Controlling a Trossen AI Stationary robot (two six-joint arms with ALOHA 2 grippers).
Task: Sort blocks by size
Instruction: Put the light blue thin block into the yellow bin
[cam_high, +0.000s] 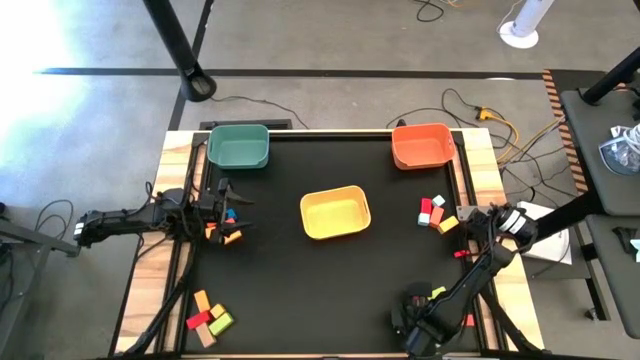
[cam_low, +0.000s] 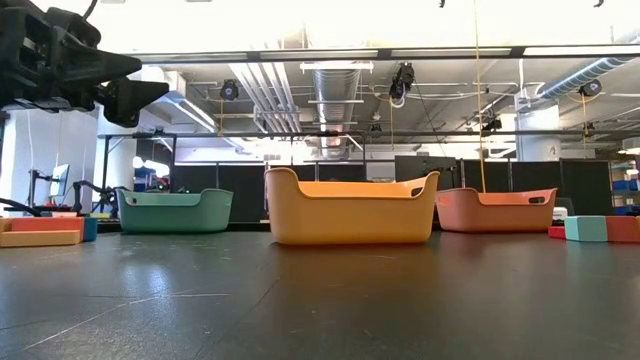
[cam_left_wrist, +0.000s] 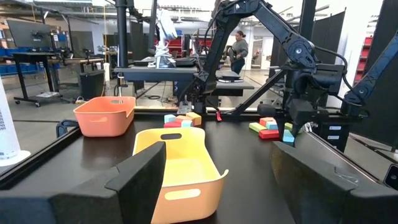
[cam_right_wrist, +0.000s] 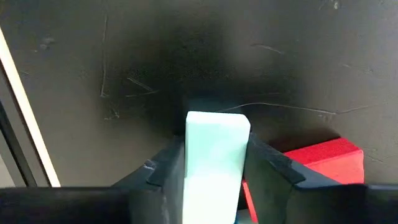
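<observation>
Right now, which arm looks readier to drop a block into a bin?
Right: its gripper already clamps a pale green block. The left gripper hangs open and empty, facing the yellow bin.

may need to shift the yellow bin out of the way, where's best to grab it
Probably the rim of the yellow bin at a short end, by the handle slot, coming straight down with one jaw inside and one outside. Its walls are thin and nearly upright, and the body looks too wide to span. The left gripper, open, faces it.
</observation>
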